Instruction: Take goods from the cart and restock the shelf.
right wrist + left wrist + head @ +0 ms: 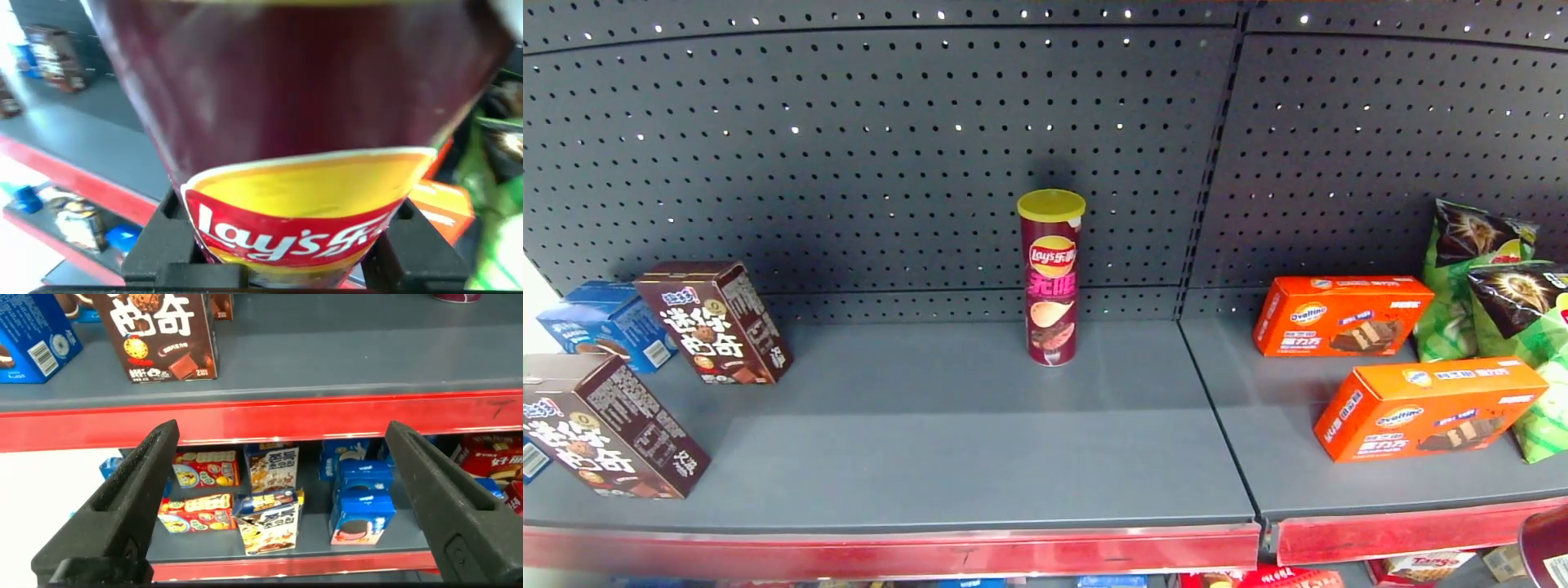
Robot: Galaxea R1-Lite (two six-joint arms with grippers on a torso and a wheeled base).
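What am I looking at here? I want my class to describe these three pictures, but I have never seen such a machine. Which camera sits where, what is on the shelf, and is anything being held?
This is a robot with two arms, each ending in a two-fingered gripper. The wide picture comes from a camera on its head, facing a grey shelf. A chip can stands upright at the back, with brown boxes and a blue box on the left, and orange boxes and green bags on the right. The other two pictures come from wrist cameras. The left gripper is open and empty, facing the shelf's red edge. The right gripper is clamped around a second can.
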